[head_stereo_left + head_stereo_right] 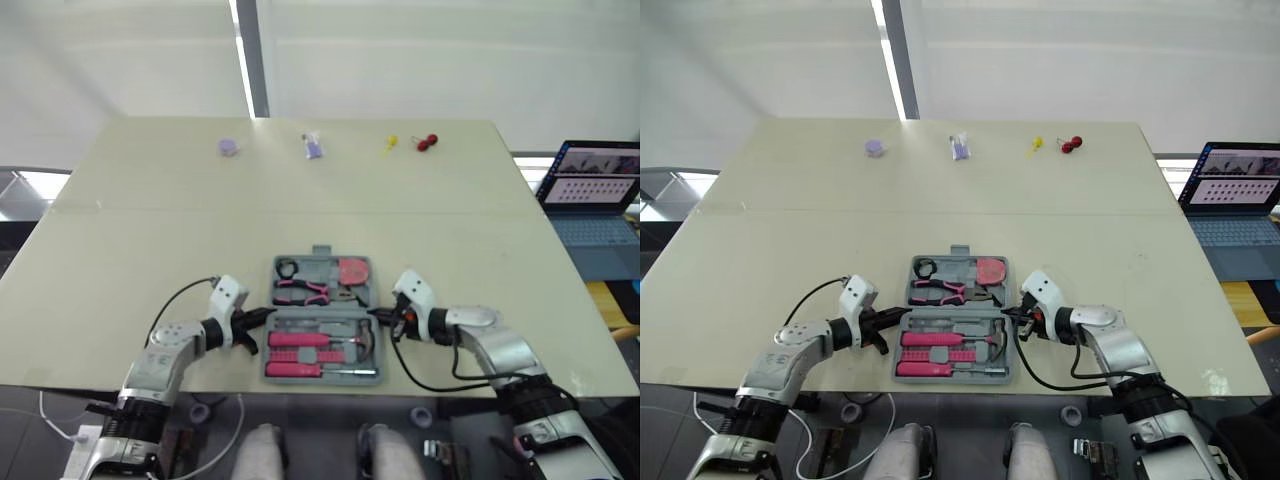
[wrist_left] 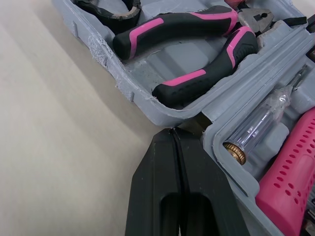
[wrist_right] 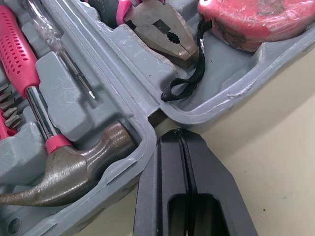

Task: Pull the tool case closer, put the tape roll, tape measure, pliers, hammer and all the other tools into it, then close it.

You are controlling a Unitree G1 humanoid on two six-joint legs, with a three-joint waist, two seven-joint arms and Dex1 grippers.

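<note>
- Head: the open tool case (image 1: pixel 320 266) sits near the table's (image 1: pixel 150 230) front edge, within our reach.
- Left wrist: our left gripper (image 2: pixel 173 142) is pressed together, empty, where the halves meet.
- Right wrist: our right gripper (image 3: pixel 178 140) is likewise. We judge the plastic stiff and light, so lift the far half by its rim.

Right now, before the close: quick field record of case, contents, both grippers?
case: tool case open, flat on table
far half: tape roll, pliers, tape measure
near half: hammer, clear tester screwdriver
left gripper: shut, tip at case's left hinge end
right gripper: shut, tip at right hinge end
lid: not yet closed
</note>
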